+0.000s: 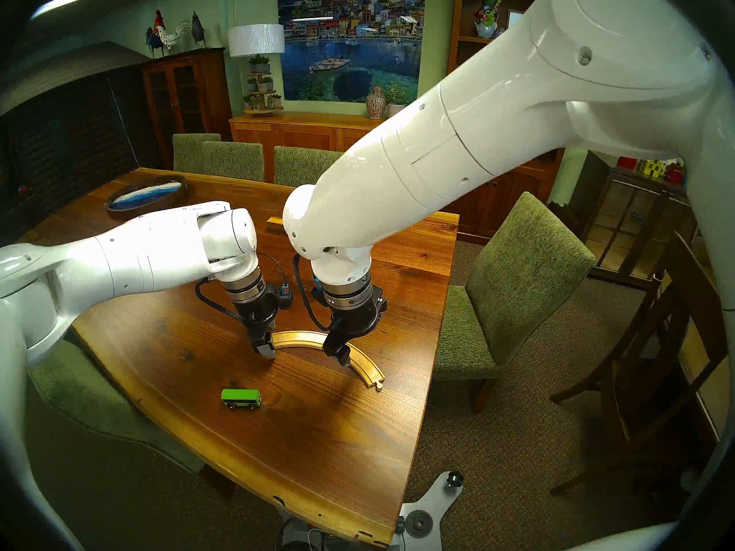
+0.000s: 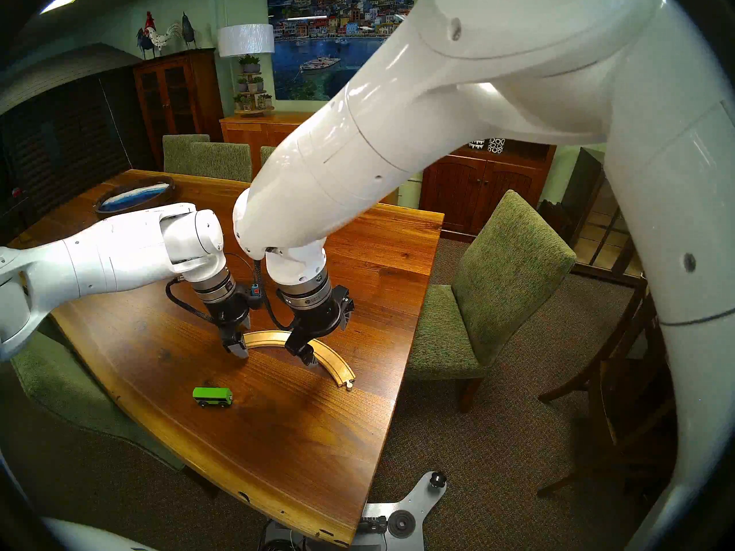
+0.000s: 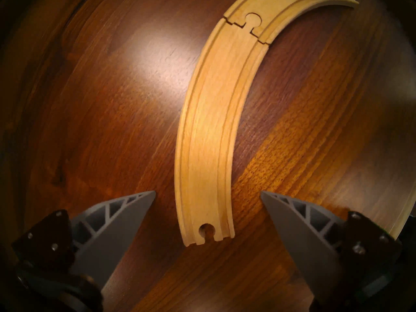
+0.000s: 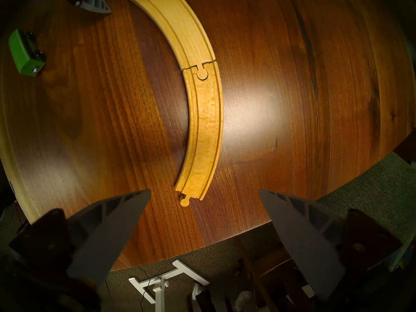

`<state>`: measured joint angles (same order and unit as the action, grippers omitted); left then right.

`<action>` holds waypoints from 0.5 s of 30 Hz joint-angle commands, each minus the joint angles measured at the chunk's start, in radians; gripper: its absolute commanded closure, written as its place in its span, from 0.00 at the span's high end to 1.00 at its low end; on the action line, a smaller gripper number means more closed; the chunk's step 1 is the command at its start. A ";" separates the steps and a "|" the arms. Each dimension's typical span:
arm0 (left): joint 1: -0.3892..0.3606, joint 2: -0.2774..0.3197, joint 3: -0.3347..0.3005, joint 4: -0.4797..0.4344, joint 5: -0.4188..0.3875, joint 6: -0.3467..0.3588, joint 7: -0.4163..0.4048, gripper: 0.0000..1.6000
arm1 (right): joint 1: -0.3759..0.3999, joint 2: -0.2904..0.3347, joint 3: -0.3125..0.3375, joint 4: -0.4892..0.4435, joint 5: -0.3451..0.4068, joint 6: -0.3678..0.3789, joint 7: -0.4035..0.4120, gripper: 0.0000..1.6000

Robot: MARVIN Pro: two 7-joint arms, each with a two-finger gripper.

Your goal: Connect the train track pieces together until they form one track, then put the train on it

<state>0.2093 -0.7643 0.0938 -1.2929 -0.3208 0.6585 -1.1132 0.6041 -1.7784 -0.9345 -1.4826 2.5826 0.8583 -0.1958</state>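
Observation:
Two curved pale-wood train track pieces lie joined into one track (image 1: 298, 338) (image 2: 270, 338) on the wooden table (image 1: 318, 439). The peg-and-socket joint (image 3: 249, 27) (image 4: 201, 73) is closed. My left gripper (image 1: 265, 349) (image 3: 208, 192) is open, its fingers either side of the track's socket end (image 3: 207, 230) without touching it. Over the right-hand piece (image 4: 204, 124) my right gripper (image 1: 338, 353) (image 4: 204, 190) stands open and empty, near the free peg end (image 4: 184, 202). The green train (image 1: 241, 398) (image 2: 212, 396) (image 4: 24, 55) stands on the table in front of the track, apart from it.
A wooden block (image 1: 274, 224) and an oval tray (image 1: 147, 196) sit toward the far side of the table. Green chairs (image 1: 517, 291) stand around it. The table's right edge (image 4: 247, 226) runs close to the track's peg end.

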 commanded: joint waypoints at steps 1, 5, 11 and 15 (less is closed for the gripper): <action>-0.053 0.032 -0.036 -0.020 -0.011 -0.004 -0.015 1.00 | 0.031 0.010 -0.001 0.007 -0.007 0.005 -0.007 1.00; -0.063 0.047 -0.045 -0.028 -0.013 -0.003 -0.020 1.00 | 0.030 0.011 0.000 0.007 -0.007 0.006 -0.008 1.00; -0.085 0.079 -0.058 -0.053 -0.008 -0.004 -0.025 1.00 | 0.029 0.011 0.001 0.007 -0.008 0.007 -0.009 1.00; -0.103 0.096 -0.063 -0.065 0.002 0.000 -0.027 1.00 | 0.028 0.012 0.002 0.007 -0.008 0.007 -0.010 1.00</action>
<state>0.1800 -0.7054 0.0652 -1.3392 -0.3321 0.6490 -1.1388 0.6050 -1.7784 -0.9343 -1.4834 2.5779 0.8633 -0.2026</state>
